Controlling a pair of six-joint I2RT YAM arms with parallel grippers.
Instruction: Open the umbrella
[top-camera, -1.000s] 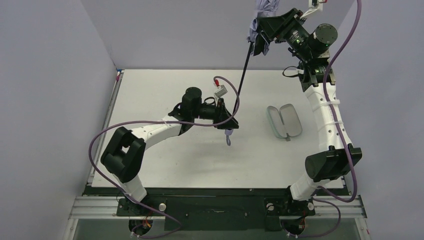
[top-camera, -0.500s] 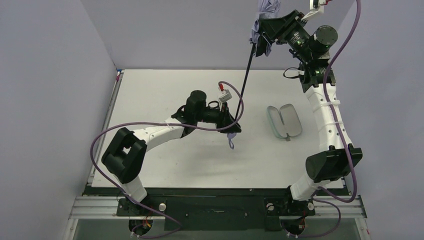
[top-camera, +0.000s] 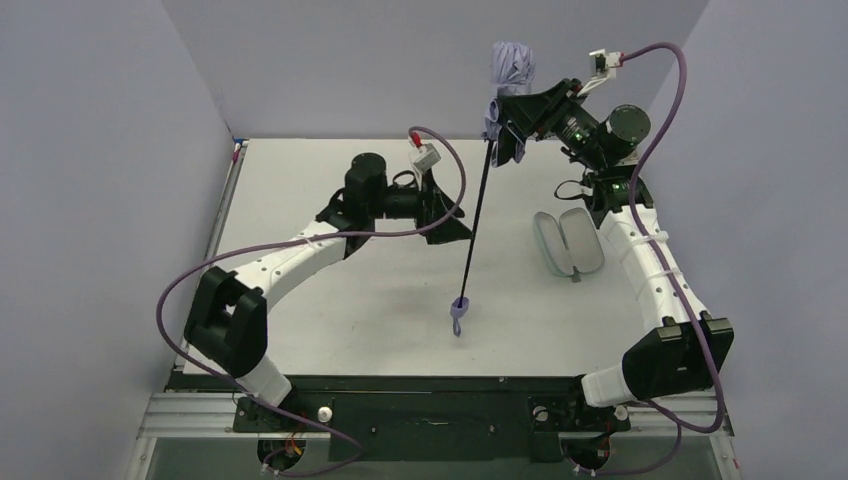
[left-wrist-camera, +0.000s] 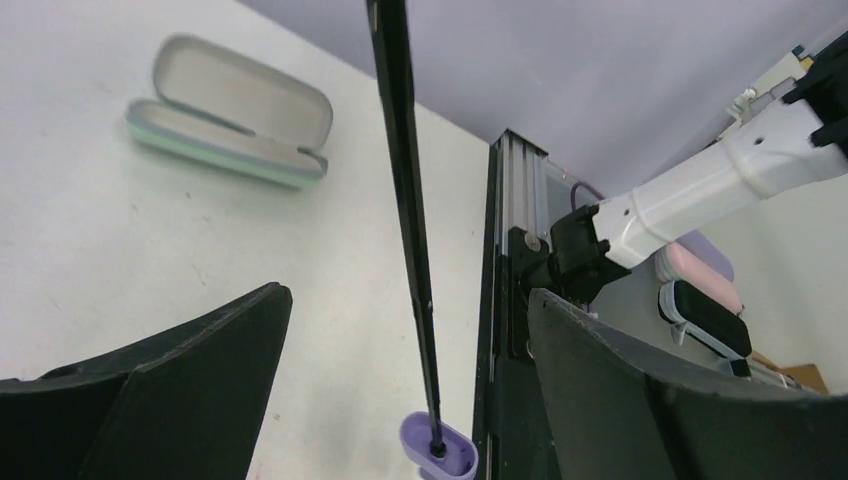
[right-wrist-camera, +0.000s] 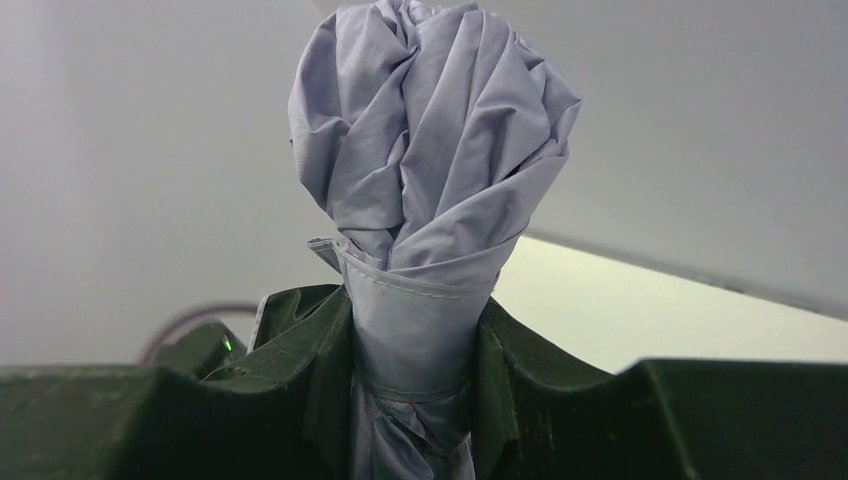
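The right gripper (top-camera: 512, 128) was shut tight on the umbrella (top-camera: 510, 70) at the top of the top view. Its fingers (right-wrist-camera: 300, 350) squeezed the bunched cloth low down. The thin black shaft (top-camera: 476, 220) hung down and a bit left, to the small handle (top-camera: 460, 303) near the middle. The left gripper (left-wrist-camera: 410, 300) was wide open, with the shaft between its fingers but not touching them. An open glasses case (top-camera: 568, 240) lay on the table (top-camera: 330, 320), right of the shaft.
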